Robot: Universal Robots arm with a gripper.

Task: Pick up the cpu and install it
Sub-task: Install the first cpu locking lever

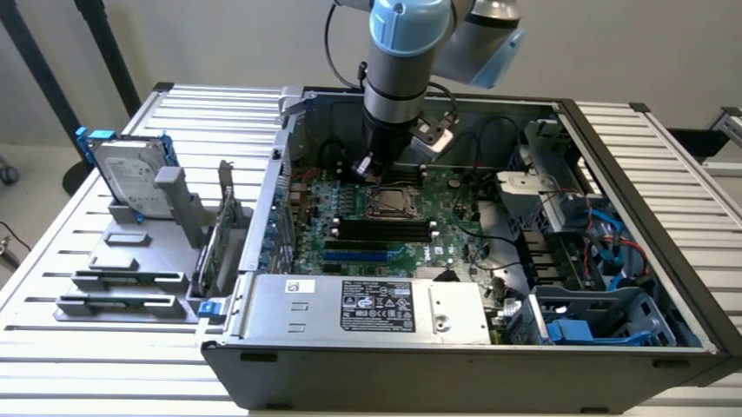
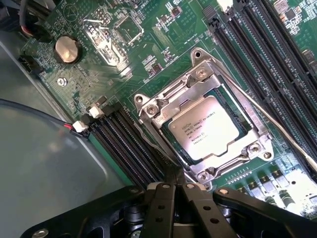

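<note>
In the exterior view, an open computer case [image 1: 464, 261] lay on its side on a slatted metal worktop [image 1: 69, 287], its green motherboard [image 1: 383, 226] facing up. The arm [image 1: 400, 61] reached down into the case from above, and the claw [image 1: 368, 167] hung just above the board, close beside the processor socket [image 1: 394, 201]. Empty black memory slots [image 1: 383, 230] sat just in front of the socket. Toward the exterior view's left, outside the case, a grey holder [image 1: 134, 261] stood on the worktop with a hard drive [image 1: 128, 178] in a blue frame propped upright in it. A silver power supply [image 1: 371, 304] with a black label filled the near edge of the case. In the wrist view, the cpu [image 2: 205, 133] lay flat in the socket [image 2: 198, 79], its silver top with printed text facing the camera, framed by the metal retention bracket. The thin socket lever [image 2: 277, 126] ran along one side of the bracket. The claw [image 2: 174, 191] was fully closed, its black fingers [image 2: 161, 208] pressed together and holding nothing, with the tip just off one edge of the socket bracket. A round coin battery [image 2: 67, 49] sat on the board well apart from the socket.
</note>
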